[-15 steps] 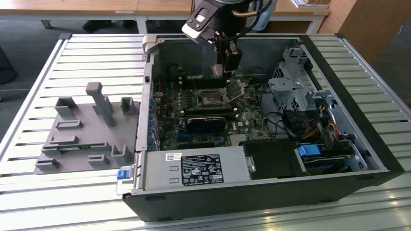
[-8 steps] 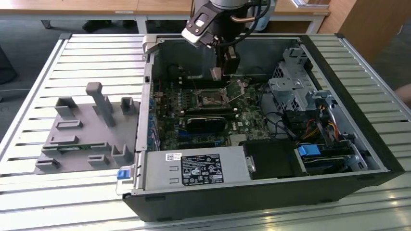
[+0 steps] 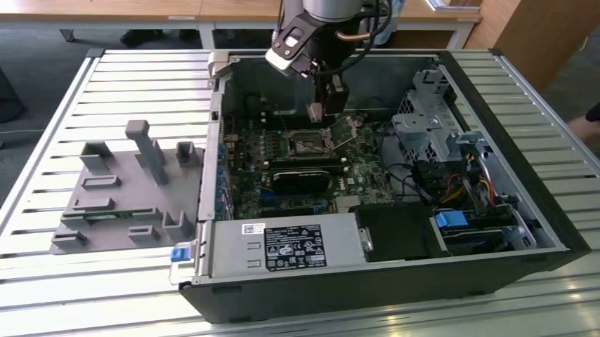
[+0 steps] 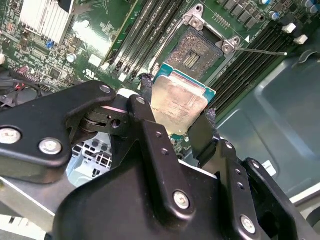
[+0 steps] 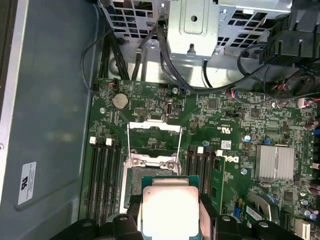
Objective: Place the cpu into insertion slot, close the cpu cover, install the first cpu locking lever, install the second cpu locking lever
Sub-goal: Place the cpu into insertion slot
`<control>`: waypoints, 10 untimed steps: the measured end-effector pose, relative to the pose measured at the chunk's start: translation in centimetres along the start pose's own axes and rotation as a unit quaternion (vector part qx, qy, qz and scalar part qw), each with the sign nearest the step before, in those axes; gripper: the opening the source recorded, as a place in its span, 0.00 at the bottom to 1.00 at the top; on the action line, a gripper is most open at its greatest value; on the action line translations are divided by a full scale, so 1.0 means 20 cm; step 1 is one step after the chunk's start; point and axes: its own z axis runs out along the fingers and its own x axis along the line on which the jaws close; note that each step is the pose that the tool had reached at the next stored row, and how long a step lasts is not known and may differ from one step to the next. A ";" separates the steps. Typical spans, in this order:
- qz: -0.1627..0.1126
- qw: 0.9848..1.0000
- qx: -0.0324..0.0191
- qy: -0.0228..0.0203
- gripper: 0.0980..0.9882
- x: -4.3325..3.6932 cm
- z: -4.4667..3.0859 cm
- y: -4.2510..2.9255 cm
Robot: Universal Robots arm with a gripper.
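gripper (image 4: 175, 112): clamped on the cpu (image 4: 181, 100) by two opposite edges.
cpu: held over the insertion slot (image 4: 197, 52), clear of it.
cpu cover (image 5: 155, 125): standing open.

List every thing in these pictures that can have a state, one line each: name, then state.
gripper: shut on the cpu.
cpu: held by its edges, not yet seated.
insertion slot: empty, contacts bare.
cpu cover: swung open.
locking lever: unlatched, standing free of the slot.
computer case: lying on its side, open.
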 end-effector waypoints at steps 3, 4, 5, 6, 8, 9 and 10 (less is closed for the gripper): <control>0.000 1.000 0.000 0.000 0.49 0.000 0.018 -0.001; 0.000 1.000 0.000 0.000 0.49 0.000 0.027 -0.002; 0.000 1.000 0.000 0.000 0.49 0.000 0.036 -0.002; 0.000 1.000 0.000 0.000 0.49 -0.001 0.044 -0.003; 0.000 1.000 0.000 0.000 0.49 -0.001 0.056 -0.004; 0.000 1.000 0.000 0.000 0.49 -0.001 0.061 -0.004; 0.000 1.000 0.000 0.000 0.49 -0.001 0.066 -0.004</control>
